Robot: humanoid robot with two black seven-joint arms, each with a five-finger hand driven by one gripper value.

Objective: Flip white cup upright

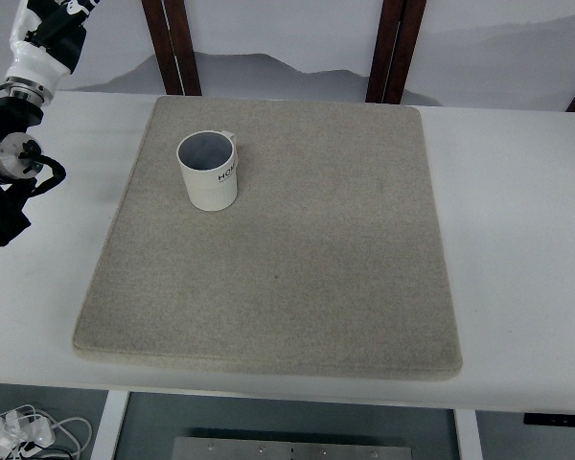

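One cup (209,171) stands on the mat (287,259), near the mat's far left corner. Its mouth faces up, so I judge the flip as done already. Its handle is mostly hidden behind the body, and dark letters show on the side.

The left hand (10,168) is at the table's (517,240) left edge, well apart from the cup, holding nothing; whether its fingers are spread or curled I cannot tell. The right arm is not visible.

To finish well, the hand should only draw back over the left edge, staying away from the cup, because a light touch could tip it again.

The mat is grey-beige felt, lying flat on a white table. Behind stands a pale wall picture of hills between dark wooden posts (172,43). White cables (24,431) lie on the floor below the near left corner.
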